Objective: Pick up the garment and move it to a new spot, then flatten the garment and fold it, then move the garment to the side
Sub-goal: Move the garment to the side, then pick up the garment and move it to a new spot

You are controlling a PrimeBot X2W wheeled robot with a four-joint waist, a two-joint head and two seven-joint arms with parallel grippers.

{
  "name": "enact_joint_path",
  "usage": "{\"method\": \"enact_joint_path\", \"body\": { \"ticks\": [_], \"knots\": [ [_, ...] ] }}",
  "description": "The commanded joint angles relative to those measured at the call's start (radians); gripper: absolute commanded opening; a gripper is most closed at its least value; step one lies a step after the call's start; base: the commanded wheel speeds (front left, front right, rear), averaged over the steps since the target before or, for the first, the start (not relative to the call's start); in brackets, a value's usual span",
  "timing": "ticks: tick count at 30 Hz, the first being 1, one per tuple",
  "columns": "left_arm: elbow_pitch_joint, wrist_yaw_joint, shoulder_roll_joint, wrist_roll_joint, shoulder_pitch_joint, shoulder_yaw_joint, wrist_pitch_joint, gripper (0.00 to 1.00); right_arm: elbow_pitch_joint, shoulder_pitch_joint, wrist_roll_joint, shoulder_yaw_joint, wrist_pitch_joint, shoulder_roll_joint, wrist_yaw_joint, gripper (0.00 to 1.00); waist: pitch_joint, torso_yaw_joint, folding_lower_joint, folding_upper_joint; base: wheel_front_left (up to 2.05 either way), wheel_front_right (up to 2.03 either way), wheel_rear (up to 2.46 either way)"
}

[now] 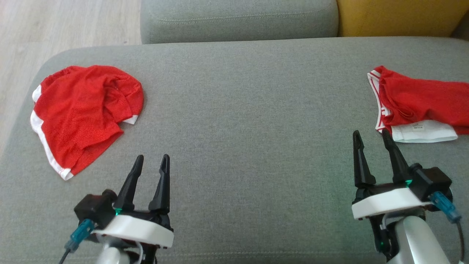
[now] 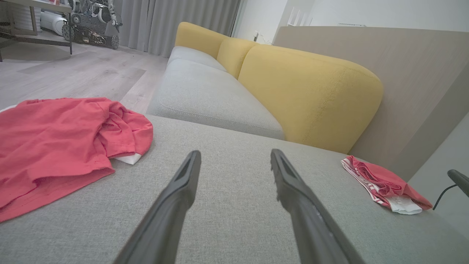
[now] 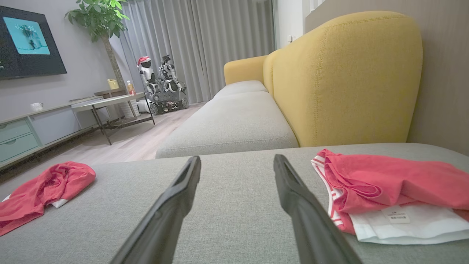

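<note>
Sofa seat [image 1: 249, 121]: carries two red garments.
Crumpled garment [image 1: 84, 113]: seat's left end, ahead-left of left gripper [image 1: 152, 156]; probably the one to lift.
Folded garment [image 1: 421, 102]: seat's right end, just beside right gripper [image 1: 370, 132].
Fingers [image 1: 129, 186]: both pairs spread, empty.

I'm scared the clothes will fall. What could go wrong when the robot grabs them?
1. The crumpled red garment lies near the cushion's left edge; a clumsy tug might drop it onto the floor.
2. It is bunched, so the open left tool may pinch only one layer.
</note>
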Motion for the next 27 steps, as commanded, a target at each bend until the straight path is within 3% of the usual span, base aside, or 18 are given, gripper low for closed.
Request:
{"method": "enact_joint_path", "body": {
  "ticks": [1,16,27],
  "knots": [
    [-0.040,-0.003,0.003,0.005,-0.037,0.041,-0.005,1.00,-0.038,-0.018,0.000,0.027,-0.013,0.002,-0.001,1.00,0.001,-0.001,0.0001,0.0000,0.00,0.00,0.00],
    [-0.025,-0.004,0.003,0.002,-0.042,0.029,-0.005,1.00,-0.034,-0.012,0.014,0.026,-0.013,0.002,-0.001,1.00,0.001,0.016,0.0001,0.0000,0.00,0.00,0.00],
    [-0.051,0.007,0.003,-0.029,-0.060,0.036,-0.005,1.00,-0.017,-0.019,0.006,0.105,-0.014,0.002,-0.001,1.00,0.009,0.164,0.0001,0.0000,0.00,0.00,0.00]
  ]
}}
